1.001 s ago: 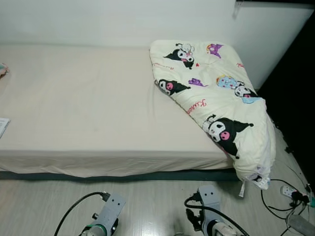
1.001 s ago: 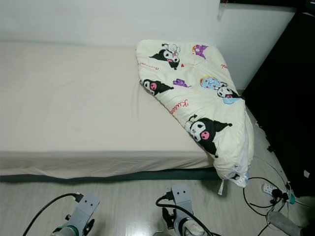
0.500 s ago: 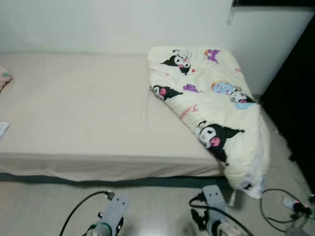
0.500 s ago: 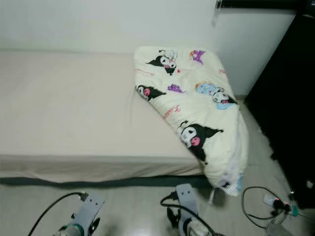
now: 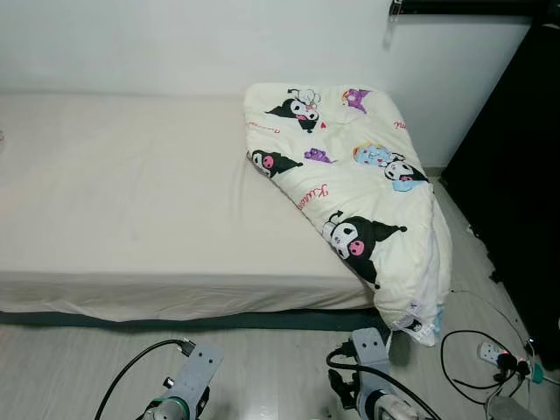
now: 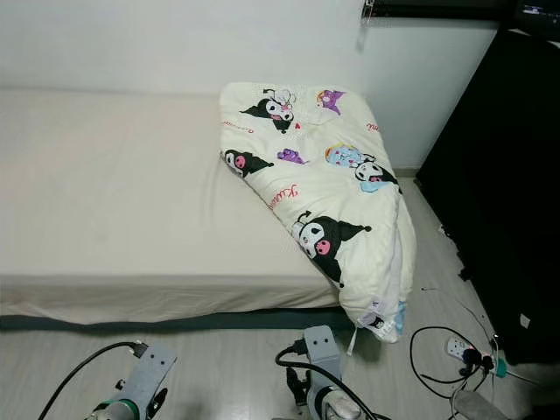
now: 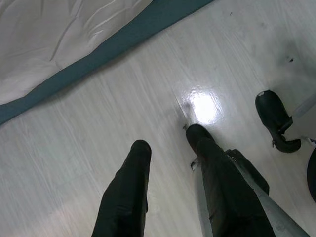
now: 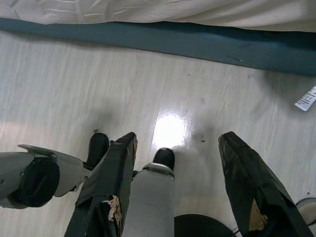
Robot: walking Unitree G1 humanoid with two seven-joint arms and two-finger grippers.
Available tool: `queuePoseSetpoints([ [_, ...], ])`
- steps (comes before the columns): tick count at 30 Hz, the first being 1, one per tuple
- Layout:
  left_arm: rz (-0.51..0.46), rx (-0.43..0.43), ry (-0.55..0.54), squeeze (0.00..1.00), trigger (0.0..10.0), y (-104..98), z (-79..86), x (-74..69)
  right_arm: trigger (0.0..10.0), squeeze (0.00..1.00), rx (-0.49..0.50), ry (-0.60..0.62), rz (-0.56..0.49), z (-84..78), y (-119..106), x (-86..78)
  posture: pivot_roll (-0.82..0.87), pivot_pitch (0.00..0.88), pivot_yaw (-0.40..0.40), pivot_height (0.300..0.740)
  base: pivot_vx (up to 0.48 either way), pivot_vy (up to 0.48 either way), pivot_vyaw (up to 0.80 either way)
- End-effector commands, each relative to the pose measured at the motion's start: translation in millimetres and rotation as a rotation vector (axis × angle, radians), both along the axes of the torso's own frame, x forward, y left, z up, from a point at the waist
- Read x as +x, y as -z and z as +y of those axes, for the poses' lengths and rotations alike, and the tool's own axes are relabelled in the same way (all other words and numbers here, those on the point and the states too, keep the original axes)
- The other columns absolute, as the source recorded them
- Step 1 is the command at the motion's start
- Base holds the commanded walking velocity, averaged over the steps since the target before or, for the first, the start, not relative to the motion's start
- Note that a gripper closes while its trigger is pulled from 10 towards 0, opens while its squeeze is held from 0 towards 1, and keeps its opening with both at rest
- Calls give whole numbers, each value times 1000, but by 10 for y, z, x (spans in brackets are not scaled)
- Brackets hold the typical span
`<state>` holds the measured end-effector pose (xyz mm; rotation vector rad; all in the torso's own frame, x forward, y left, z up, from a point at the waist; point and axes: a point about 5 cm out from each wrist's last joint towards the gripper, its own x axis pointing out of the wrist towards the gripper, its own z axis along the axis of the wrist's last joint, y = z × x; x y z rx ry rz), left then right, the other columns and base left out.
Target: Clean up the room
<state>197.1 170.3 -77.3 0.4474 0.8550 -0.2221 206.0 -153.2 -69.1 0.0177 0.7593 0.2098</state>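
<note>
A cream quilt printed with black cartoon figures lies bunched on the right end of the bed. Its lower corner hangs over the bed's front right corner down to the floor. Both silver arms hang low in front of the bed, the left arm and the right arm. In the left wrist view my left gripper is open over pale wood floor, nothing between its fingers. My right gripper is wide open above the floor near the bed's dark base.
A teal bed base runs along the floor. Black cables and a white power strip lie on the floor at the right. A tall black cabinet stands right of the bed. My black foot is below the left gripper.
The whole picture has shifted, so the camera has turned to the right. The quilt, the bed and both hanging arms have stayed as they were.
</note>
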Motion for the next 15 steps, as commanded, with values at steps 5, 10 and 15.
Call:
queuePoseSetpoints([
  [5, 30, 13, -20, 0, 10000, 12, 139, -42, 10000, 0, 6, 15, 19, -6, 27, -42, -86, 0, 55, 740, 0, 0, 0],
  [10, 18, 10, -26, 0, 10000, -15, 202, -8, 10000, 0, 6, 19, 18, -9, 28, -45, -87, 0, 55, 740, 0, 0, 0],
  [15, -23, -20, -58, 0, 10000, -71, 244, 71, 10000, 0, 21, 49, -21, -22, -13, 9, -88, 0, 53, 740, 0, 0, 0],
])
